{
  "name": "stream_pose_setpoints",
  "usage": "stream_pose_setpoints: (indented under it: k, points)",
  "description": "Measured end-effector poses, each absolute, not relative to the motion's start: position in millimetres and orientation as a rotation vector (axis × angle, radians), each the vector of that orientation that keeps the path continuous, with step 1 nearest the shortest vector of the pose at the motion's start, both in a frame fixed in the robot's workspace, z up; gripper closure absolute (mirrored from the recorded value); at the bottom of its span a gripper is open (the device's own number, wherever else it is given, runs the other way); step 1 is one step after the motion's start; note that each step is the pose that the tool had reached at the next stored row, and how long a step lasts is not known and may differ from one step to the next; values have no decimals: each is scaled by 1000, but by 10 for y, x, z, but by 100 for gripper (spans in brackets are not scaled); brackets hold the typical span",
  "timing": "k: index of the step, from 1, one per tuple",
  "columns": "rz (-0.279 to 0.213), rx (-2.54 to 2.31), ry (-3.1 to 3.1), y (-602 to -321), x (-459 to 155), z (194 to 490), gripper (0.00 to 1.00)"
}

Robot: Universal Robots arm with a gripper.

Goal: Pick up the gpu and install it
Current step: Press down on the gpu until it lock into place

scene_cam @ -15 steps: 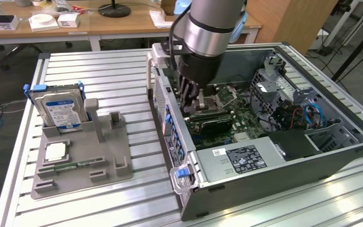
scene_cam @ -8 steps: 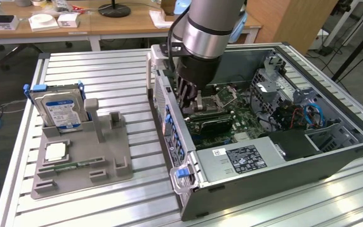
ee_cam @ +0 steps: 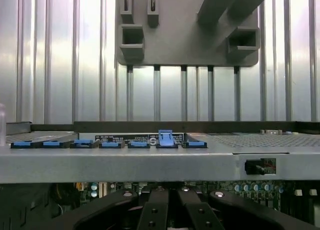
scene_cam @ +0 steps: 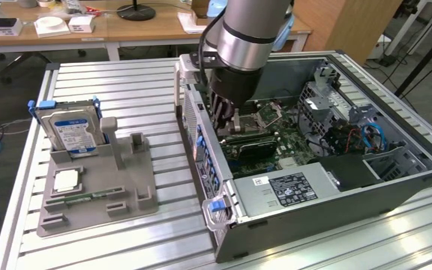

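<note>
In the exterior view the arm reaches down into the open computer case (scene_cam: 396, 169), its gripper (scene_cam: 227, 121) low over the motherboard (scene_cam: 276, 140) close to the rear wall; a dark flat card — the gpu (scene_cam: 250, 147), as far as can be told — stands on edge just below the fingers, seemingly in or at its slot; on the gray fixture tray (scene_cam: 126, 194) to the exterior view's left the hard drive (scene_cam: 70, 132) stands upright and the memory stick (scene_cam: 88, 197) lies flat, while the other upright holders are vacant.

In the wrist view the fingers (ee_cam: 155, 210) sit drawn close together, nearly touching, above the board; they hold nothing; the row of blue clips (ee_cam: 110, 144) runs along the case's rear wall.

Judging by this, pickup and carry are done — seating looks under way or just finished; release is done.
</note>
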State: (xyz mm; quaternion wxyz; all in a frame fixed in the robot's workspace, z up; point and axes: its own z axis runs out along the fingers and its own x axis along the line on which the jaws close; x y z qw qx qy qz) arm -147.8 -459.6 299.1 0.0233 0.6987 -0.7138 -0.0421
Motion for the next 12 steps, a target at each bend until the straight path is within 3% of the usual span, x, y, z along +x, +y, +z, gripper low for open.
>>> stream_pose_setpoints:
  k: [12]
  points:
    - [-63,2200,-2239,-4600,-1385,3065,89]
